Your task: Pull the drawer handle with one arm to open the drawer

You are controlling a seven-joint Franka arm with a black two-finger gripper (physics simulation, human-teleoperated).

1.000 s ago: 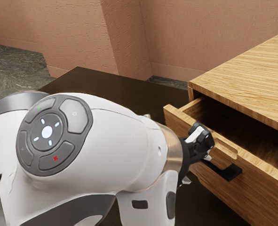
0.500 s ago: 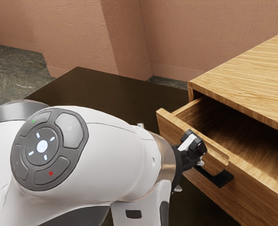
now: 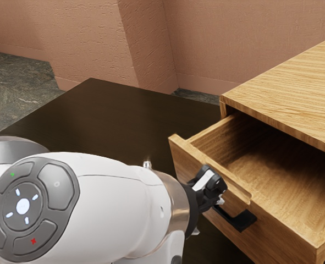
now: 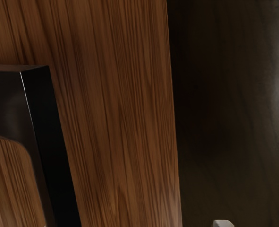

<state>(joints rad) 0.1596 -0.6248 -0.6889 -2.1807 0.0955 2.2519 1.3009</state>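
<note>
Wooden drawer [image 3: 244, 165] stands well open from its cabinet [image 3: 288, 93]; fingers [image 3: 220, 202] are apart, one hooked behind the black handle [image 3: 240, 219].

The round grey control pad [image 3: 27, 206] on my arm's white housing carries the signs that can be read in the exterior view, all of them symbols rather than letters. A small green mark [image 3: 12, 174] sits on the pad's upper segment, toward the exterior view's left. A faint ring [image 3: 56, 183] marks the segment beside it. A small red cross [image 3: 33, 241] stands on the lower segment. At the pad's middle, a lit white disc [image 3: 22, 207] is ringed by four short white dashes. No word, brand or number is legible.
</note>
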